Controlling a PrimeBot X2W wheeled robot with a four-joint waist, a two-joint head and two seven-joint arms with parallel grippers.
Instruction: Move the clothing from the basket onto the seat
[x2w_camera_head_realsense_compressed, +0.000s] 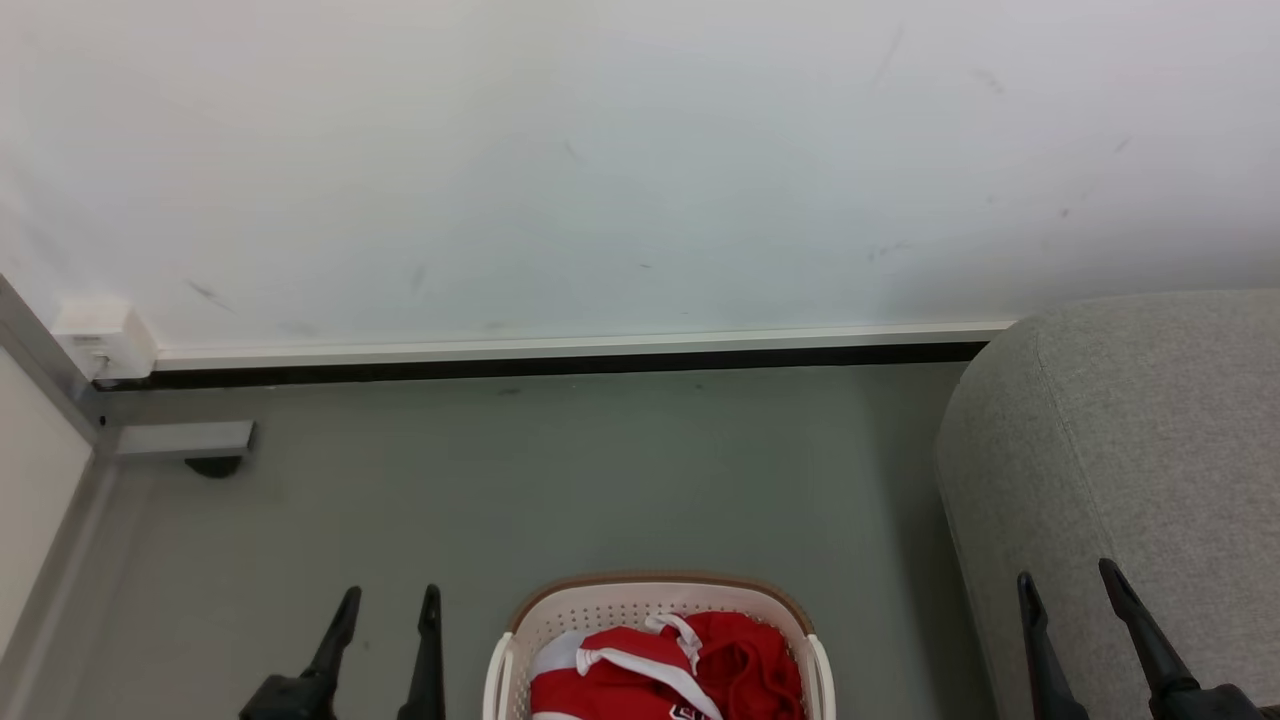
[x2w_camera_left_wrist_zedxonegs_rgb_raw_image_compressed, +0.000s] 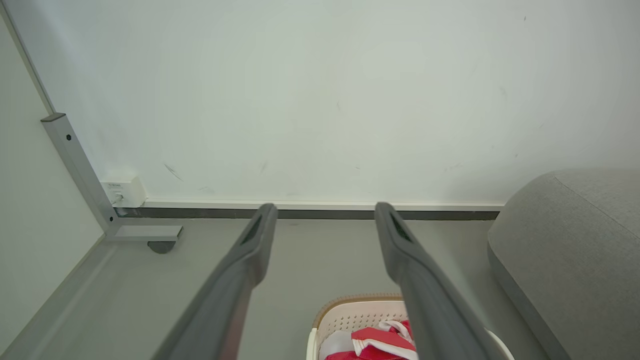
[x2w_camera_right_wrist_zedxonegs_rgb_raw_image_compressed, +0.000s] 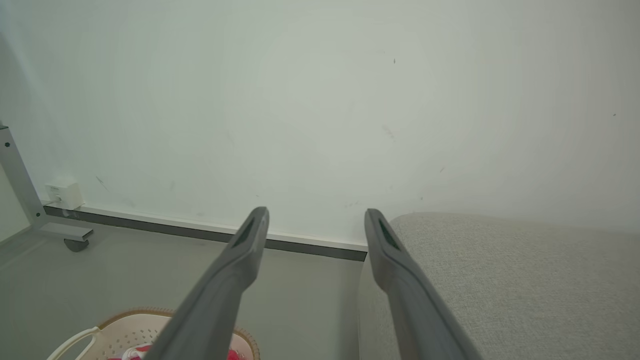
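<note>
Red clothing (x2w_camera_head_realsense_compressed: 690, 670) with white trim lies heaped in the cream basket (x2w_camera_head_realsense_compressed: 560, 615), which stands on the floor at the bottom middle of the head view. The basket (x2w_camera_left_wrist_zedxonegs_rgb_raw_image_compressed: 350, 312) and its clothing (x2w_camera_left_wrist_zedxonegs_rgb_raw_image_compressed: 375, 342) also peek up at the bottom of the left wrist view, and the basket (x2w_camera_right_wrist_zedxonegs_rgb_raw_image_compressed: 125, 332) at the lower left of the right wrist view. My left gripper (x2w_camera_head_realsense_compressed: 390, 600) hangs open just left of the basket, holding nothing. My right gripper (x2w_camera_head_realsense_compressed: 1070, 580) is open and empty in front of the grey seat (x2w_camera_head_realsense_compressed: 1130, 450), right of the basket.
A white wall with a dark skirting strip (x2w_camera_head_realsense_compressed: 540, 362) runs across the back. A grey metal frame foot with a caster (x2w_camera_head_realsense_compressed: 190, 445) and a small white box (x2w_camera_head_realsense_compressed: 100, 335) sit at the far left. Grey floor (x2w_camera_head_realsense_compressed: 600, 470) stretches between the basket and the wall.
</note>
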